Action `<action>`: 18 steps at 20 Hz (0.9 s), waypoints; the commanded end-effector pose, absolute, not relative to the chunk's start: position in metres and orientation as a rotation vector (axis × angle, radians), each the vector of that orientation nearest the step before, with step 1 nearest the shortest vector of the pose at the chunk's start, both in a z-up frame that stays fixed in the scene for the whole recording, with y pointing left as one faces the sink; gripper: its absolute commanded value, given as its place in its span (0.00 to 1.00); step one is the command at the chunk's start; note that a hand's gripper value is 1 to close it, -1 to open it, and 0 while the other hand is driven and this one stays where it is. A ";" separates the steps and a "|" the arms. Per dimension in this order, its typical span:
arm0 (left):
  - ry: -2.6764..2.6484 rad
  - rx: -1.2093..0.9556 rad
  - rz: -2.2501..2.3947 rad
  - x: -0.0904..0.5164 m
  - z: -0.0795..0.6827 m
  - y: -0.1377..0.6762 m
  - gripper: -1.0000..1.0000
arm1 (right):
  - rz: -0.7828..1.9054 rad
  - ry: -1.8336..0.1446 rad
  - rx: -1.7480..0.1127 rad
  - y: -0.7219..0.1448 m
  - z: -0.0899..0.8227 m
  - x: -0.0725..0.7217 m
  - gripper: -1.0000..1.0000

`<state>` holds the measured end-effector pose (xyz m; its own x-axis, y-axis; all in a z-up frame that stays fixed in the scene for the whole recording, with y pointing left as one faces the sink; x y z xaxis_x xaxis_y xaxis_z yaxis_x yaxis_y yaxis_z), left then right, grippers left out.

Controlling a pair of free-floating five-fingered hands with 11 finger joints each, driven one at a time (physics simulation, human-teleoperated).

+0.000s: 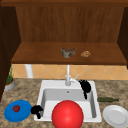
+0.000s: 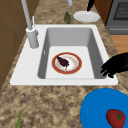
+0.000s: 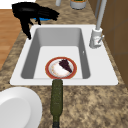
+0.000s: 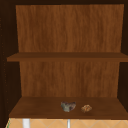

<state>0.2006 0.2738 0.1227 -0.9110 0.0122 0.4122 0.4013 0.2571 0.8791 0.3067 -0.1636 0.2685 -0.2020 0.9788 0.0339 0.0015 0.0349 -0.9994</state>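
My left robot hand [image 1: 37, 110] hovers over the sink's [image 1: 43, 86] near left corner beside the blue plate [image 1: 15, 113], fingers curled down, it seems, around nothing. My right robot hand [image 1: 85, 86] hangs loosely open above the sink's near right side. A red-rimmed plate [image 2: 66, 63] lies in the basin.

Speckled stone bench [image 1: 27, 91] holds a white sink [image 1: 43, 86]; brown wooden shelves [image 4: 67, 57] above; orange tiled wall [image 1: 50, 71] behind.

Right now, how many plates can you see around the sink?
3. A blue plate holding a tomato sits on the counter left of the sink, a white plate on the counter to its right, and a red-rimmed plate lies in the basin. Others may be hidden.
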 end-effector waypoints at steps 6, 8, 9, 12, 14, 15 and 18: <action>-2.212 -0.380 -1.696 0.201 0.123 0.274 0.50 | 1.322 -1.368 -1.092 -0.150 0.304 0.362 0.00; -2.212 -0.380 -1.696 0.201 0.123 0.274 0.50 | 1.322 -1.368 -1.091 -0.147 0.310 0.374 0.00; -2.212 -0.380 -1.696 0.201 0.123 0.274 0.50 | 1.322 -1.367 -1.090 -0.146 0.314 0.379 0.00; -2.212 -0.380 -1.696 0.201 0.123 0.274 0.50 | 1.326 -1.365 -1.085 -0.143 0.323 0.396 0.00; -2.212 -0.380 -1.696 0.201 0.123 0.274 0.50 | 1.343 -1.339 -1.053 -0.140 0.324 0.407 0.00; -2.212 -0.380 -1.696 0.201 0.123 0.274 0.50 | 1.376 -1.299 -1.023 -0.140 0.320 0.412 0.00; -2.212 -0.380 -1.696 0.201 0.123 0.274 0.50 | 1.411 -1.247 -0.993 -0.132 0.324 0.420 0.00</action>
<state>0.2006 0.2738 0.1227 -0.9110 0.0122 0.4122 0.4013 0.2571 0.8791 0.4117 -0.1384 0.3255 -0.2009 0.9788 0.0394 -0.0369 0.0326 -0.9988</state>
